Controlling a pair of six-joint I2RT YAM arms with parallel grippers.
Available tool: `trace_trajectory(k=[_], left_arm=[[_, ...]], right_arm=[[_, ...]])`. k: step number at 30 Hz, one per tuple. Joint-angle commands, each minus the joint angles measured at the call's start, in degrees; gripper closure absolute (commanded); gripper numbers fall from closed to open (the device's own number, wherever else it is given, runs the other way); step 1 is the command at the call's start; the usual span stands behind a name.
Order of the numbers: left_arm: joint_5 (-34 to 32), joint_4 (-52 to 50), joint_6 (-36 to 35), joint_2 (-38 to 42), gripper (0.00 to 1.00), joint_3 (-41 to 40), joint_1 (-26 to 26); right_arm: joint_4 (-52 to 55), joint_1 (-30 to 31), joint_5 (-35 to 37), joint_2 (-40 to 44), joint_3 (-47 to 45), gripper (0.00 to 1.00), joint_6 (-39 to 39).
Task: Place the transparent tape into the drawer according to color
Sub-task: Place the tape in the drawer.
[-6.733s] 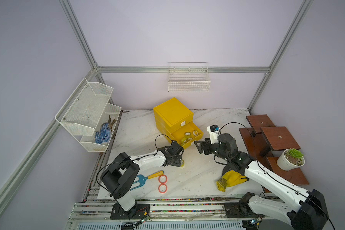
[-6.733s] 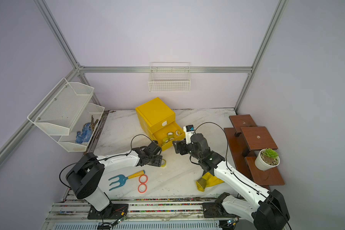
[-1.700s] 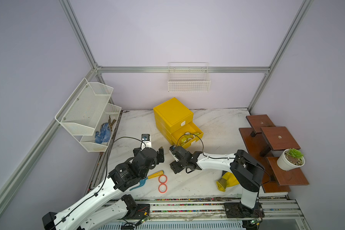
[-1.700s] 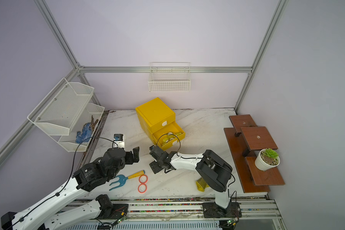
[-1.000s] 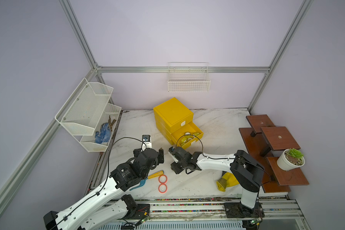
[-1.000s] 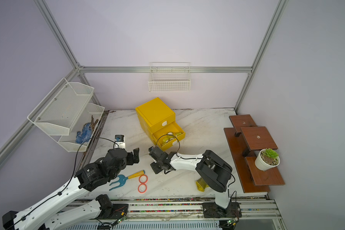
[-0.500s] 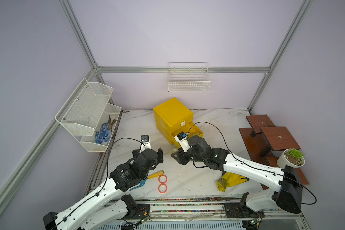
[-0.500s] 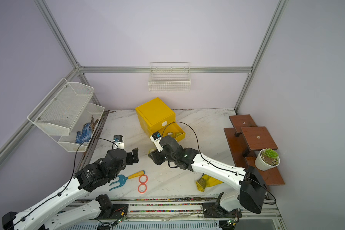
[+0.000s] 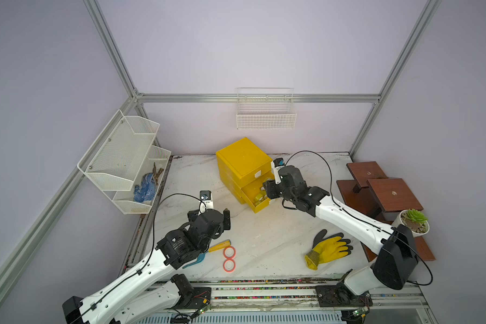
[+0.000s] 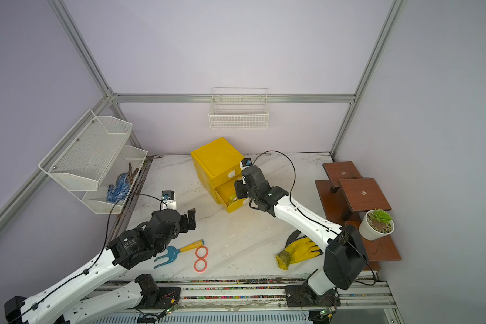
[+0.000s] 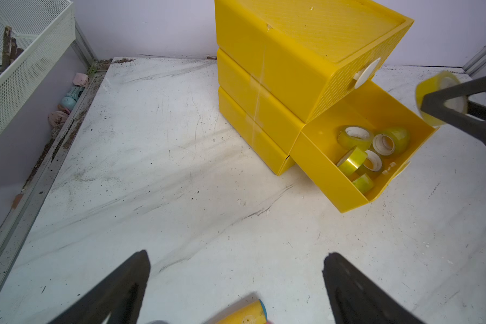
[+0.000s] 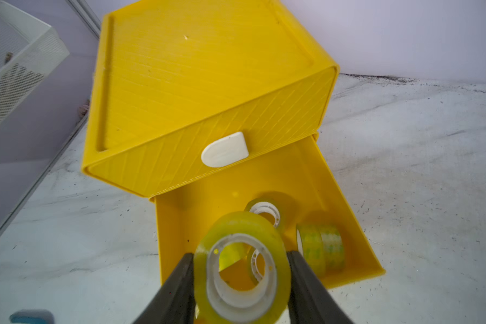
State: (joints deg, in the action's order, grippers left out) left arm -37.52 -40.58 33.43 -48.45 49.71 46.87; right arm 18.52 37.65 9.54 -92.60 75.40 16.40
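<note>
the right pincer [image 10: 239,191] is over the open drawer [image 10: 235,208] of the yellow cabinet [image 10: 216,160], where small yellow-green tape rolls [image 10: 232,199] lie. the left pincer [image 10: 188,220] hangs above the tabletop [image 10: 244,241]. two pink-red tape rings [image 10: 196,252] lie side by side, just beside a blue garden fork [image 10: 169,256].

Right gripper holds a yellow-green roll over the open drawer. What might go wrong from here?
The right gripper grips the yellow-green roll over the open drawer, seemingly near its front wall. Released there, it may strike the rim or the rolls inside and bounce onto the table.
The two pink rings lie near the open left gripper. Dropped into this drawer, they would mix colours.
</note>
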Motion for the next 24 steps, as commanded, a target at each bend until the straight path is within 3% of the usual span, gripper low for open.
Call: trace_trajectory(k=[1, 5, 10, 13, 24], left_arm=[[0.3, -0.33, 0.27, -0.3, 0.0, 1.69, -0.53], [0.77, -0.76, 0.76, -0.46, 0.0, 1.94, -0.73], [1.13, -1.5, 1.0, -0.68, 0.0, 2.5, -1.06], [1.39, -1.73, 1.18, -0.64, 0.0, 2.52, -1.33], [3.31, -2.35, 1.55, -0.57, 0.0, 2.63, -2.05]], right_arm=[[3.48, -0.45, 4.27, -3.84, 3.46, 0.51, 0.01], [3.67, -0.98, 5.31, -6.5, 5.01, 0.46, 0.38], [3.02, -1.21, 4.67, -6.62, 5.62, 0.26, 0.74], [2.68, -1.2, 3.89, -5.3, 5.47, 0.2, 0.52], [-0.45, -1.18, -5.86, 5.78, -1.54, 0.15, -0.3]])
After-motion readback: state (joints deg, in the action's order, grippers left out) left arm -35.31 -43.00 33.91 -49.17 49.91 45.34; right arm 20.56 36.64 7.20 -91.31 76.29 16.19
